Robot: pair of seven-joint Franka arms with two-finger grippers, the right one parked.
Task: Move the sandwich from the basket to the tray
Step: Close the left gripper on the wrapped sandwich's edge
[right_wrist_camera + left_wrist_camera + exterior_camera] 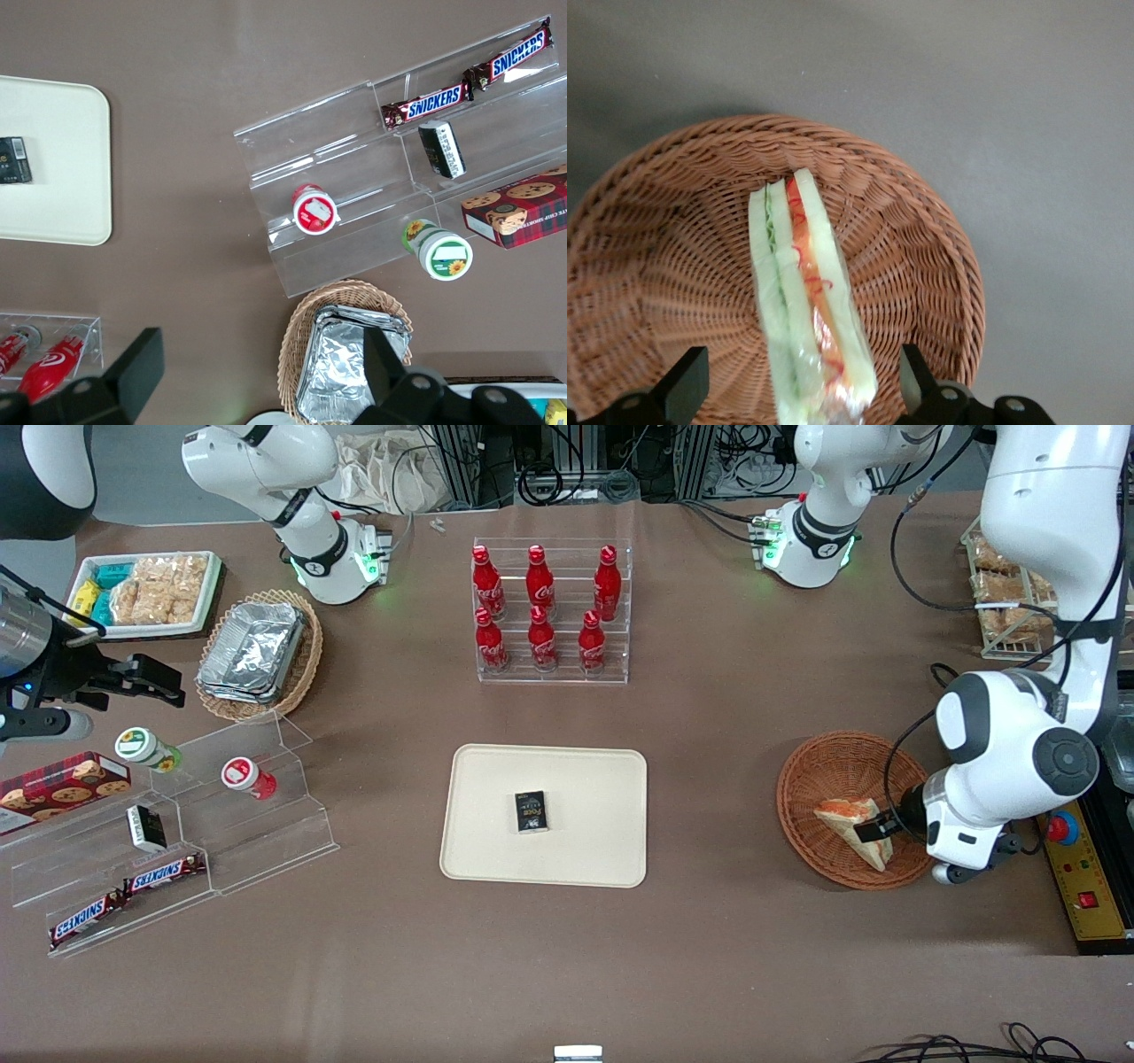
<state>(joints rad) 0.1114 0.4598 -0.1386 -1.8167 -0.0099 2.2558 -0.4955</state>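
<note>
The sandwich (852, 821) is a pale wedge with orange-red and green filling. It lies in the reddish-brown woven basket (824, 755) toward the working arm's end of the table. My gripper (879, 831) is above the basket and open. One finger stands on each side of the sandwich (802, 292), with a gap to each finger (914, 376). Basket weave (912, 230) shows all around it. The cream tray (567, 859) lies flat mid-table and carries a small black box (531, 811).
An acrylic rack of red cola bottles (551, 611) stands farther from the front camera than the tray. A stepped acrylic shelf with snacks (177, 841), a tan basket of foil containers (257, 651) and a white snack tray (146, 589) are toward the parked arm's end.
</note>
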